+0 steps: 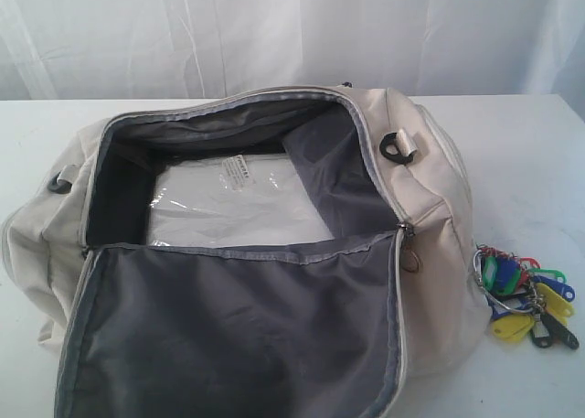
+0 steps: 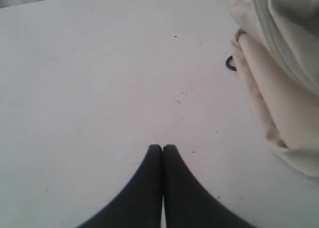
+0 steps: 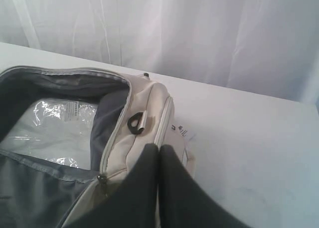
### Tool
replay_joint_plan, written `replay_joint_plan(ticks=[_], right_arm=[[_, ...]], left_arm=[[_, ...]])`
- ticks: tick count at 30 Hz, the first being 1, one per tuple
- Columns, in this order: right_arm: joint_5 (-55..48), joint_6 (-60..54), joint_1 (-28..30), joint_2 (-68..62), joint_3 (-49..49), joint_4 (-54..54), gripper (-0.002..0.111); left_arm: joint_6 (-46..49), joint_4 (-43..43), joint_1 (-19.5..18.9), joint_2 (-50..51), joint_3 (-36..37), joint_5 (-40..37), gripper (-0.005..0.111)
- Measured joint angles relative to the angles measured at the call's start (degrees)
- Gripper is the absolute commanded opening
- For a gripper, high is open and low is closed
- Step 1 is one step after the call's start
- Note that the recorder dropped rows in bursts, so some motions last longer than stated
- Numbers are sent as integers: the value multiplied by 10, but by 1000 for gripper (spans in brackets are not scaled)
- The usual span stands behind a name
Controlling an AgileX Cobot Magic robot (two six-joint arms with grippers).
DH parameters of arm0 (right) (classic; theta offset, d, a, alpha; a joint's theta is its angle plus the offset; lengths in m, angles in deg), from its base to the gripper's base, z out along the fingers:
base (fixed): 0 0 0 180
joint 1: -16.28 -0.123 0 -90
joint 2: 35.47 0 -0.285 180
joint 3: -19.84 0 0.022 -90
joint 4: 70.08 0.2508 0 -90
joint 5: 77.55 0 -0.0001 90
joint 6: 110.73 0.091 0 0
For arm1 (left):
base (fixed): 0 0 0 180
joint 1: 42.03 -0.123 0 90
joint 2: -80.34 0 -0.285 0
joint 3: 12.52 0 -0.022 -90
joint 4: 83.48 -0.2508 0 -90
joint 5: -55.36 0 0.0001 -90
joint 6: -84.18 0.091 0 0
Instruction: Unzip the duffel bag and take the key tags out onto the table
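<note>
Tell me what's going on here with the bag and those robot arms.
The duffel bag lies unzipped on the table, its flap folded open and a plastic-wrapped packet showing inside. The key tags lie out on the table beside the bag's end, so the job looks about done. Neither arm holds anything: the left gripper is shut over bare table next to the bag, and the right gripper is shut above the bag's end.
</note>
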Motion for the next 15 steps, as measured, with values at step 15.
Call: replay_joint_plan(ticks=[15], right_arm=[[0,0,0,0,0,0,0]], left_arm=[[0,165,0,0,0,24,0]])
